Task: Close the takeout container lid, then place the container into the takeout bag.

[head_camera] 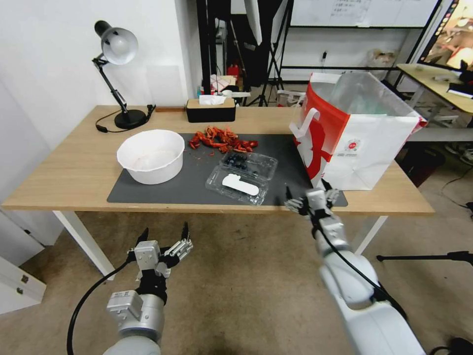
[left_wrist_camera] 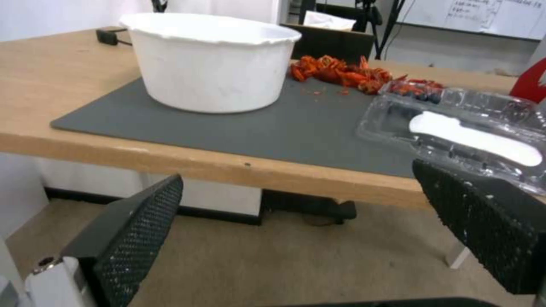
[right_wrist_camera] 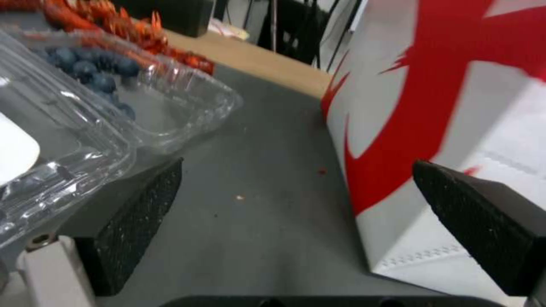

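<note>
The left gripper hangs nearest, above table-top height and in front of the table edge, short of the grey mat, its fingers spread wide and holding nothing. The right gripper is farther forward, over the mat's near right corner, its jaws also spread and empty; from its wrist the gap between the container and the bag shows between its pads.

On the mat, just beyond the right gripper and to its left, lies the takeout container, folded fully open. The lid, marked by its white sticker, lies flat on the nearer side toward the table edge; the tray half with the blueberries sits behind it. The takeout bag stands upright at the mat's right end, partly off it, mouth open and close beside the container. The white bowl rests on the mat's left part, the red scraps at its far edge, and the black tissue box and lamp beyond the mat.

The step in hand appears to be closing the lid. To do it well, I would catch the lid's near free edge, swing it up and over about the hinge toward the berries, and press evenly along the rim until it snaps. Thin clear plastic flexes and slides on the mat, so bracing the tray with the other gripper should keep berries from spilling.
</note>
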